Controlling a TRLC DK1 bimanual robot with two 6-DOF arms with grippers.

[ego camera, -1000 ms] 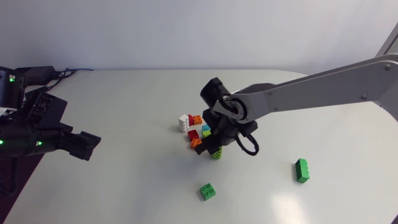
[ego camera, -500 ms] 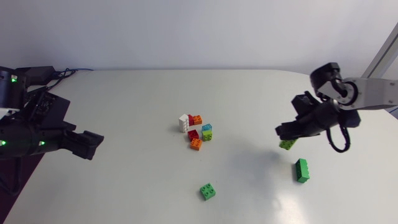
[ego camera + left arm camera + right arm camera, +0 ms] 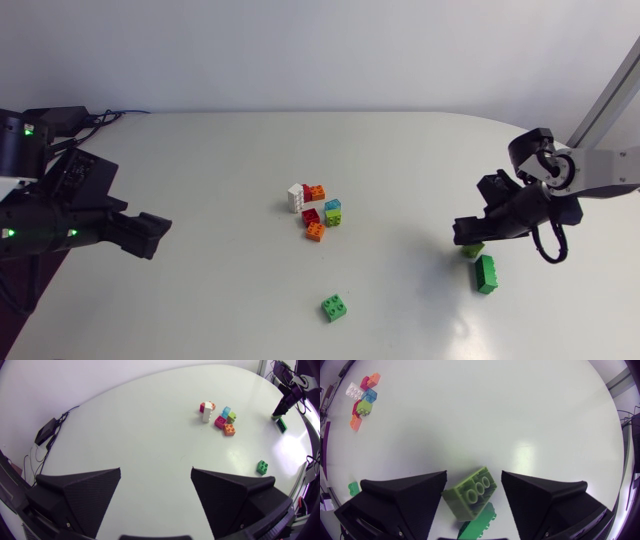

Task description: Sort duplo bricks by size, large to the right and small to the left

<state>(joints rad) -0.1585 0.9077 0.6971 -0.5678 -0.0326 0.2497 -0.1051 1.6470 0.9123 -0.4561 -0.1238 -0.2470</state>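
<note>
By the table's point(image 3: 250, 150) right edge, the right gripper point(image 3: 473, 475) releases the lime brick point(image 3: 470, 494) between its open jaws; likely light, rigid, slippery.

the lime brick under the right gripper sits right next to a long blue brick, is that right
Not quite. The long brick next to the lime brick under the right gripper is dark green, not blue. The head view shows this plainly. The rest stands.
</note>
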